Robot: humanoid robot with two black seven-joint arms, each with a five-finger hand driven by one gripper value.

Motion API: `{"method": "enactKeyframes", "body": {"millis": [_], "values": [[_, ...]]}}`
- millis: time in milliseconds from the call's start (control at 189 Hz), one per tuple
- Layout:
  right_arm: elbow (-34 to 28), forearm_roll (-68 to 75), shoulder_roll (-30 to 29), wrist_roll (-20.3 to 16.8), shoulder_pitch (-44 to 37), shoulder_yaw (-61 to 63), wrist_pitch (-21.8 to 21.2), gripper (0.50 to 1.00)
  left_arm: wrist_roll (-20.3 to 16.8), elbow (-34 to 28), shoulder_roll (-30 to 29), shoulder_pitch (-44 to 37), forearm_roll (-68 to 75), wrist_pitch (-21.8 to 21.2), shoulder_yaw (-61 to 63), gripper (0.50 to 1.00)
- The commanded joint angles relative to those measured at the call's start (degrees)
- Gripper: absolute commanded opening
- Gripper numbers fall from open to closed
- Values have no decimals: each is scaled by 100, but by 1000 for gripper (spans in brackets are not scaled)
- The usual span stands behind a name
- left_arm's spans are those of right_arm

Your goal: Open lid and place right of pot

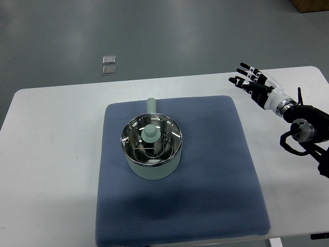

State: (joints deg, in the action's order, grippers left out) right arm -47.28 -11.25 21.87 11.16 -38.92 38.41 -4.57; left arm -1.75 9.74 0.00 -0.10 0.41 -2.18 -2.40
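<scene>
Still lidded pot (152, 157), right hand (255, 84) spread

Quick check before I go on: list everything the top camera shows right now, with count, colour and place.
pot: one, pale green, centre-left of the mat, its handle pointing away from the robot
lid: one, clear glass with a pale green knob, sitting on the pot
mat: one, blue, covering the middle of the table
table: one, white, filling most of the view
small clear packets: two, greyish, on the floor beyond the table's far edge
brown box: one, partly visible at the top right corner, on the floor
right hand: one, black and white, fingers spread, over the table's far right part, off the mat, holding nothing
left hand: not in view
</scene>
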Motion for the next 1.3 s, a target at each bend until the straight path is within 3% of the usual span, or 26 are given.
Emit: {"method": "enactKeyframes", "body": {"millis": [0,639,819,1294], "values": [[-1,0,2,0,-1,0,0,930,-1,2,0,10,-6,-2,20,1000],[8,27,72,18,-28,35,-70,932,-1,2,0,1,-6,-2,3,1000],[8,71,72,308,-63,35,-237,930,-1,2,0,10,-6,-2,3,1000],[43,71,46,316,-72,281,-246,932,-1,2,0,1,-6,-2,3,1000]]}}
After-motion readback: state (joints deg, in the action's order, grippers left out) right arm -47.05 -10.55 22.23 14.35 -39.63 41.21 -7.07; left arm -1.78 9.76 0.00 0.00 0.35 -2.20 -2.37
